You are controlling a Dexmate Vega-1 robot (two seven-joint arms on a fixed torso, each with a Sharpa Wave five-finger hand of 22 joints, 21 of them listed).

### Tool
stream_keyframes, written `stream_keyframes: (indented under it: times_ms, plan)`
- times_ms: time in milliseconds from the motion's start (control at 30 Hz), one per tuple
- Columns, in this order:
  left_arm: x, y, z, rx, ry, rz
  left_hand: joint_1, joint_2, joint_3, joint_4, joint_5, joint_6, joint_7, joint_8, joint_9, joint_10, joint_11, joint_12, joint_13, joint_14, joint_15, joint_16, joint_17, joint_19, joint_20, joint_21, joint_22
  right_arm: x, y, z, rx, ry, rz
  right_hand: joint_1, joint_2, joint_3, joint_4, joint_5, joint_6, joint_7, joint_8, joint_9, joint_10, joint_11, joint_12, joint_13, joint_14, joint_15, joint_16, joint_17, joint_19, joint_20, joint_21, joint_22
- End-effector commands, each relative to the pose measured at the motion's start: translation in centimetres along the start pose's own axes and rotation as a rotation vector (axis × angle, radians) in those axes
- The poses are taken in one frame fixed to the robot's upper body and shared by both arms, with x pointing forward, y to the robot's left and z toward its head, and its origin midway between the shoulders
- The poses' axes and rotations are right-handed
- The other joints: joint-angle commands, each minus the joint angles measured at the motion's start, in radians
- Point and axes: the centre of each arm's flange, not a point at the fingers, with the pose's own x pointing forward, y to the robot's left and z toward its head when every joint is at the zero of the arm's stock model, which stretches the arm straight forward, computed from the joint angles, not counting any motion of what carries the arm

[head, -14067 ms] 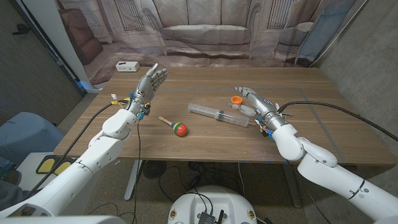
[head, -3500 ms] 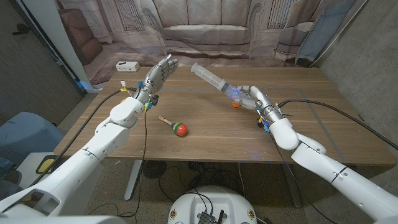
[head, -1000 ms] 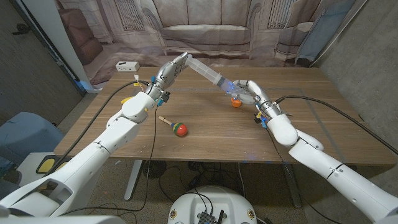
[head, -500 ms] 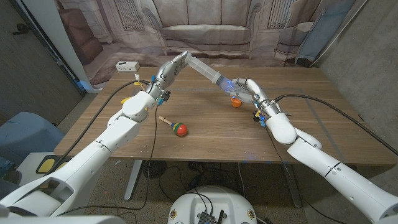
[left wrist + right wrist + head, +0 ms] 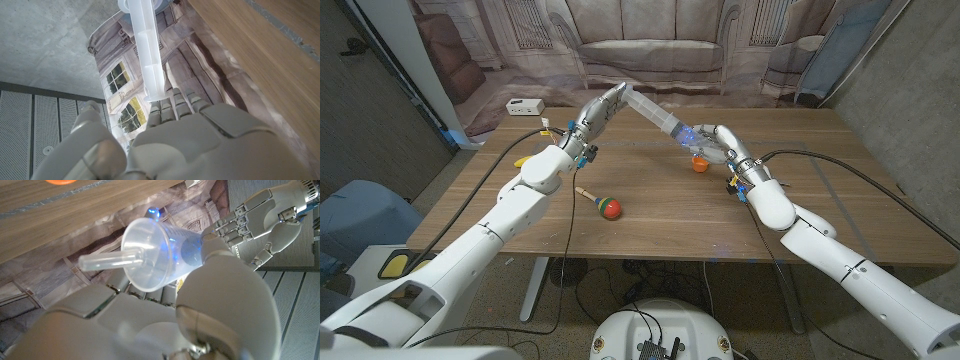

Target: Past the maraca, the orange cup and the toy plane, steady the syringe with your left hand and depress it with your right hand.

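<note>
Behind the wooden table (image 5: 650, 215) hangs a printed backdrop (image 5: 650, 45) of a sofa and panelled walls, with grey wall on either side. Both arms reach in over the tabletop toward its far half, and between them the syringe (image 5: 653, 112) is held up in the air, clear of the wood, slanting from high on the robot's left down to its right. The right hand (image 5: 712, 145) grips the lower, nozzle end: in the right wrist view its fingers (image 5: 220, 275) wrap the clear barrel with the nozzle sticking out from its front end. The left hand (image 5: 597, 108) meets the upper end with its fingers stretched out; in the left wrist view the fingertips (image 5: 172, 102) touch the end of the drawn-out plunger, though whether they close around it cannot be told. Just below the right hand the orange cup (image 5: 699, 164) stands on the table. Nearer the front edge, well apart from the hands, lies the maraca (image 5: 604, 203). At the far left corner sits a white power strip (image 5: 524, 106).
</note>
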Motion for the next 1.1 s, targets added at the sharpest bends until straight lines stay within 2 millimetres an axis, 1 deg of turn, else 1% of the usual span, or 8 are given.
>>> stream_keyframes:
  times_ms: [33, 100, 233, 267, 333, 500, 1100]
  plan:
    - [0.7, -0.9, 0.0, -0.005, -0.006, -0.042, 0.005, 0.006, 0.0, -0.004, -0.002, 0.007, 0.0, 0.003, 0.005, 0.007, 0.004, 0.008, 0.004, 0.009, 0.001, 0.004, 0.004, 0.004, -0.003, -0.003, 0.003, 0.3, 0.0, -0.1, -0.002, 0.004, -0.006, 0.04, 0.096, 0.154, 0.144, 0.005, 0.095, -0.085, 0.007, 0.004, 0.051, -0.039, -0.004, 0.005, 0.041, -0.103, -0.003, 0.004, -0.008, -0.018, 0.006, 0.002]
    - [0.7, -1.1, 0.0, -0.004, -0.008, -0.049, 0.005, 0.006, 0.0, -0.004, -0.002, 0.007, 0.001, 0.003, 0.005, 0.007, -0.002, 0.008, 0.004, 0.009, 0.002, 0.004, 0.004, 0.004, -0.003, -0.003, 0.003, 0.3, 0.0, -0.1, -0.002, 0.005, -0.007, 0.041, 0.096, 0.155, 0.143, 0.005, 0.094, -0.085, 0.007, 0.004, 0.051, -0.037, -0.004, 0.005, 0.041, -0.103, -0.003, 0.005, -0.009, -0.018, 0.007, 0.001]
    - [0.9, -1.4, 0.0, -0.007, -0.008, -0.061, 0.005, 0.006, 0.0, -0.004, -0.002, 0.008, 0.001, 0.004, 0.005, 0.009, 0.0, 0.008, 0.004, 0.009, 0.002, 0.004, 0.004, 0.004, -0.002, -0.003, 0.003, 0.3, 0.0, -0.1, -0.001, 0.006, -0.007, 0.041, 0.096, 0.155, 0.143, 0.005, 0.094, -0.084, 0.006, 0.004, 0.052, -0.037, -0.004, 0.006, 0.043, -0.102, -0.003, 0.006, -0.01, -0.018, 0.009, 0.001]
    - [1.0, -1.4, -0.1, -0.009, -0.007, -0.062, 0.005, 0.006, 0.0, -0.004, -0.002, 0.008, 0.001, 0.004, 0.005, 0.009, 0.002, 0.008, 0.004, 0.009, 0.002, 0.004, 0.004, 0.004, -0.002, -0.003, 0.003, 0.4, 0.0, -0.1, -0.001, 0.007, -0.006, 0.041, 0.096, 0.155, 0.143, 0.005, 0.094, -0.084, 0.006, 0.004, 0.052, -0.034, -0.005, 0.006, 0.044, -0.102, -0.003, 0.006, -0.01, -0.018, 0.01, 0.001]
    - [1.0, -1.5, -0.1, -0.011, -0.007, -0.065, 0.005, 0.006, -0.001, -0.004, -0.002, 0.008, 0.001, 0.003, 0.005, 0.009, -0.001, 0.008, 0.004, 0.009, 0.002, 0.004, 0.004, 0.004, -0.002, -0.003, 0.003, 0.4, 0.0, -0.1, -0.003, 0.008, -0.007, 0.04, 0.095, 0.154, 0.143, 0.005, 0.094, -0.084, 0.006, 0.004, 0.052, -0.04, -0.006, 0.006, 0.043, -0.102, -0.004, 0.007, -0.011, -0.018, 0.012, 0.001]
    - [1.0, -1.6, -0.2, -0.013, -0.005, -0.068, 0.005, 0.006, -0.001, -0.004, -0.002, 0.008, 0.0, 0.003, 0.005, 0.008, 0.002, 0.008, 0.004, 0.009, 0.003, 0.004, 0.004, 0.003, -0.003, -0.003, 0.003, 0.4, 0.0, -0.2, -0.002, 0.008, -0.008, 0.041, 0.095, 0.155, 0.143, 0.005, 0.095, -0.086, 0.006, 0.004, 0.053, -0.036, -0.006, 0.006, 0.043, -0.104, -0.005, 0.007, -0.012, -0.018, 0.014, 0.001]
    - [1.4, -2.1, -0.3, -0.015, -0.001, -0.09, 0.005, 0.006, -0.001, -0.004, -0.002, 0.008, -0.002, 0.003, 0.005, 0.007, 0.0, 0.007, 0.004, 0.008, 0.001, 0.003, 0.004, 0.001, 0.0, -0.004, 0.003, 0.5, -0.1, -0.2, -0.003, 0.003, -0.016, 0.041, 0.095, 0.155, 0.142, 0.005, 0.096, -0.084, 0.005, 0.005, 0.057, -0.038, -0.009, 0.007, 0.044, -0.104, -0.009, 0.011, -0.016, -0.018, 0.027, 0.0]
